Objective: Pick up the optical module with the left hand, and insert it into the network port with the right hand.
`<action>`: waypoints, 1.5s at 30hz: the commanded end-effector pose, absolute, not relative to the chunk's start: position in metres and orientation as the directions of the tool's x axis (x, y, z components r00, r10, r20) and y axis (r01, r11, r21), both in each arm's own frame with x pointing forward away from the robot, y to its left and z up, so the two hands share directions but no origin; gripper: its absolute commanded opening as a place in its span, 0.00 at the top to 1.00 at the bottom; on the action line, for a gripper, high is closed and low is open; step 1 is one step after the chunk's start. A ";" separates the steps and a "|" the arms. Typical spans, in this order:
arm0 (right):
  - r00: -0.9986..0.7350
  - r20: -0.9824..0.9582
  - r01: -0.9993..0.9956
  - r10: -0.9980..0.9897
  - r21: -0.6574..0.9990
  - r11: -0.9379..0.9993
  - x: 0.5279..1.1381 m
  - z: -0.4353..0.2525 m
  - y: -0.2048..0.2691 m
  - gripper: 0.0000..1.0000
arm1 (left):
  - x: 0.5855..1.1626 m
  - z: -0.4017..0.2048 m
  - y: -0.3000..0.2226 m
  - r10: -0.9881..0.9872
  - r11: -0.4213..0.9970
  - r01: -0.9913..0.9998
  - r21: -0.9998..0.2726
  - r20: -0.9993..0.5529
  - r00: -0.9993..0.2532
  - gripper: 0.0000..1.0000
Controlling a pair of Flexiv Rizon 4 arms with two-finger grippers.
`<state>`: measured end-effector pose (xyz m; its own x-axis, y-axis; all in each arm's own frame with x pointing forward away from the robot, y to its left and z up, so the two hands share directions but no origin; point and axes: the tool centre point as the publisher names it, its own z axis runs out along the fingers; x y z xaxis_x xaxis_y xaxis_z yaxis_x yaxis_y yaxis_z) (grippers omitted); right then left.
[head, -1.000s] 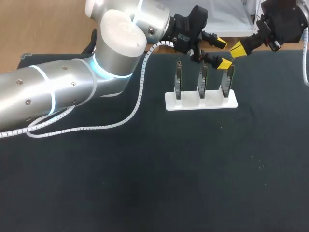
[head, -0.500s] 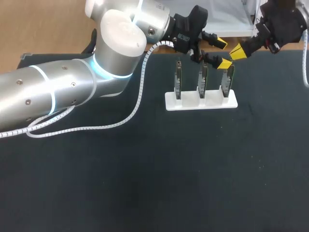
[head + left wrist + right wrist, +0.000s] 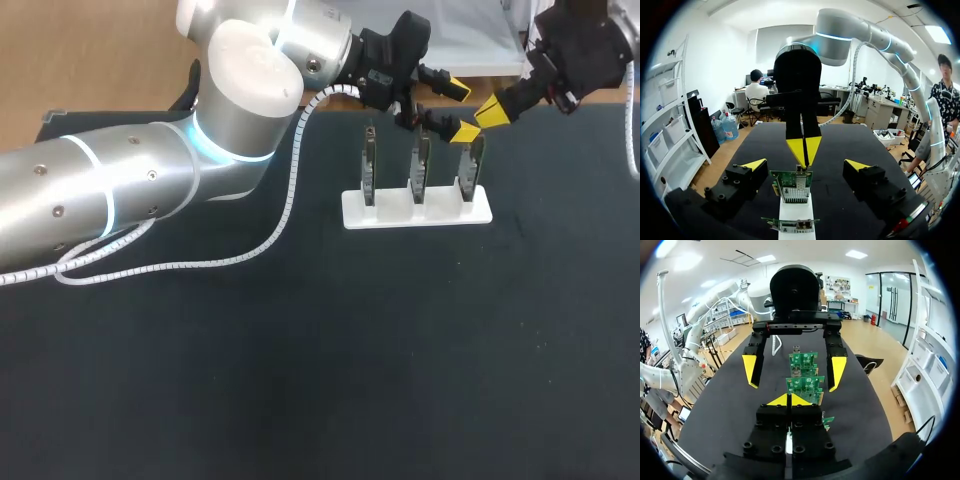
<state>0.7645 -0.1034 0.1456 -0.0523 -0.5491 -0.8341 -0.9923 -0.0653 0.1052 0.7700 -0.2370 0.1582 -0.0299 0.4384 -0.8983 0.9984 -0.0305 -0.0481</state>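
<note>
My silver tubular left arm (image 3: 130,190) has small dark screws, glowing cyan rings at its joints and a rounded white cap, with a white coiled cable (image 3: 290,190) running alongside. My black left tool (image 3: 460,110) and black right tool (image 3: 490,108) end in yellow wedge tips.

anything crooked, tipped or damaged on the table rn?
Nothing stands out. The three green boards stand upright and evenly spaced in the white stand. The left gripper is open at the end board, the right gripper shut close by.
</note>
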 end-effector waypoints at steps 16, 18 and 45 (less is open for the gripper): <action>-0.066 -0.835 -0.990 -0.547 0.125 -0.071 0.764 0.136 -0.100 1.00 | 0.772 0.158 -0.237 0.440 -0.034 0.998 -0.049 -0.897 -0.029 0.00; -0.069 -0.834 -0.989 -0.547 0.131 -0.074 0.763 0.134 -0.099 1.00 | 0.772 0.158 -0.237 0.440 -0.034 0.998 -0.049 -0.897 -0.029 0.00; -0.103 -0.838 -0.986 -0.536 0.157 -0.056 0.763 0.132 -0.100 1.00 | 0.772 0.158 -0.237 0.440 -0.034 0.998 -0.049 -0.897 -0.029 0.00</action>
